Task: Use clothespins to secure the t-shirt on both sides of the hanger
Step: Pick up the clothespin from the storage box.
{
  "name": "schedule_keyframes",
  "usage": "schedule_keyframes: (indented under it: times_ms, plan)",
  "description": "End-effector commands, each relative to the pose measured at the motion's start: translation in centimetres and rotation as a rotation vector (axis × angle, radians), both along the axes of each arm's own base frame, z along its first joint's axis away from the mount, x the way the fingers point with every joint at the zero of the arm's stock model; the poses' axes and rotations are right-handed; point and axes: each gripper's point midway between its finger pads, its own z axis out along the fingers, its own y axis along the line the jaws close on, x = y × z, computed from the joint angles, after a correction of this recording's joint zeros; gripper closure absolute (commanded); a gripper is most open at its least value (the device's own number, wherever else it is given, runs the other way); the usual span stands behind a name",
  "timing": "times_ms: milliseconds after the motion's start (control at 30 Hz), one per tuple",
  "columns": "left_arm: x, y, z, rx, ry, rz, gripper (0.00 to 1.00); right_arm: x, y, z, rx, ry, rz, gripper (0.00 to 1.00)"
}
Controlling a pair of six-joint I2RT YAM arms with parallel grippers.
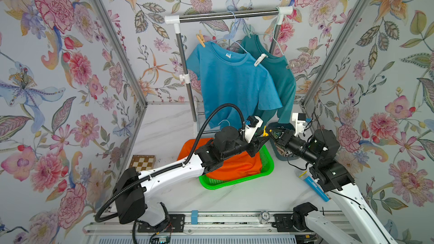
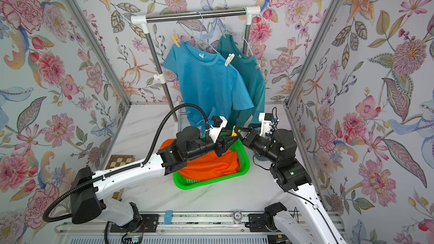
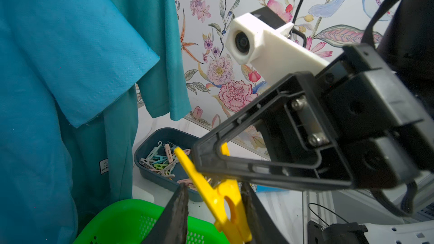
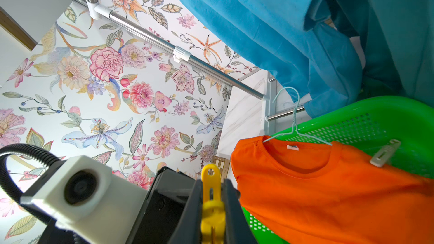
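Observation:
A yellow clothespin (image 1: 265, 132) hangs in the air above the green basket (image 1: 269, 163). My right gripper (image 4: 211, 181) is shut on the yellow clothespin (image 4: 211, 191). My left gripper (image 3: 213, 186) straddles its other end (image 3: 220, 198): one finger touches it, the other finger (image 3: 179, 207) stands a gap away. An orange t-shirt (image 4: 317, 191) on a pale wire hanger (image 4: 296, 125) lies in the basket, with a white clothespin (image 4: 385, 152) on one shoulder. Several more clothespins (image 3: 162, 160) fill a dark bin (image 3: 150, 151).
A blue t-shirt (image 1: 230, 80) hangs on the rack (image 1: 225, 15), pinned at both shoulders by a beige pin (image 1: 201, 39) and a white pin (image 1: 260, 59). A teal t-shirt (image 1: 281, 76) hangs behind it. A blue stick-like object (image 1: 314, 186) and a chessboard (image 1: 142, 161) lie on the table.

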Motion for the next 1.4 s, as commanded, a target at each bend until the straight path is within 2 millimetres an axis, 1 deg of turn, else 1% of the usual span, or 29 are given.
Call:
schedule_keyframes:
  times_ms: [0, 133, 200, 400, 567, 600, 667, 733, 800, 900, 967, 1067, 1167, 1267, 1367]
  plan:
    - [1.2, 0.7, 0.2, 0.013, -0.009, 0.048, 0.68, -0.4, 0.3, 1.9, 0.022, -0.052, 0.012, 0.93]
    - [1.6, 0.7, 0.7, 0.009, -0.011, 0.052, 0.71, -0.5, 0.8, 1.8, 0.018, -0.058, 0.026, 0.92]
    - [1.8, 0.7, 0.9, 0.003, -0.011, 0.053, 0.74, -0.6, 1.1, 1.8, 0.015, -0.063, 0.030, 0.90]
    - [2.4, 1.4, 1.1, -0.016, 0.010, 0.059, 0.83, -0.8, 1.1, 2.0, 0.007, -0.085, 0.019, 0.73]
    - [2.6, 1.7, 1.4, -0.044, 0.025, 0.043, 0.85, -0.8, 1.1, 2.0, 0.005, -0.093, 0.020, 0.71]
    - [2.6, 1.7, 1.4, -0.047, 0.029, 0.041, 0.86, -0.7, 1.2, 1.9, 0.004, -0.095, 0.020, 0.68]
    - [2.5, 1.7, 1.5, -0.058, 0.036, 0.025, 0.86, -0.8, 1.2, 2.1, 0.001, -0.108, 0.023, 0.56]
    - [2.1, 1.6, 1.6, -0.072, 0.051, -0.017, 0.86, -1.0, 1.3, 2.8, -0.020, -0.154, 0.041, 0.38]
    - [1.6, 1.5, 1.8, -0.087, 0.074, -0.076, 0.87, -1.3, 1.3, 3.9, -0.064, -0.221, 0.065, 0.29]
    - [0.7, 1.6, 2.1, -0.093, 0.101, -0.178, 0.87, -1.7, 1.0, 5.3, -0.135, -0.301, 0.105, 0.21]
    - [0.1, 1.7, 2.1, -0.082, 0.125, -0.235, 0.87, -1.7, 0.9, 5.8, -0.158, -0.332, 0.137, 0.19]
    - [-0.9, 2.1, 2.2, -0.090, 0.155, -0.317, 0.88, -2.3, 1.6, 6.2, -0.171, -0.360, 0.223, 0.18]
    - [-1.9, 2.5, 2.8, -0.133, 0.185, -0.392, 0.89, -2.3, 2.1, 5.6, -0.207, -0.348, 0.264, 0.17]
    - [-2.6, 3.2, 3.9, -0.208, 0.214, -0.461, 0.89, -2.7, 2.2, 5.2, -0.227, -0.359, 0.283, 0.15]
    - [-3.4, 3.3, 4.6, -0.261, 0.244, -0.540, 0.89, -2.9, 2.0, 4.8, -0.256, -0.365, 0.280, 0.15]
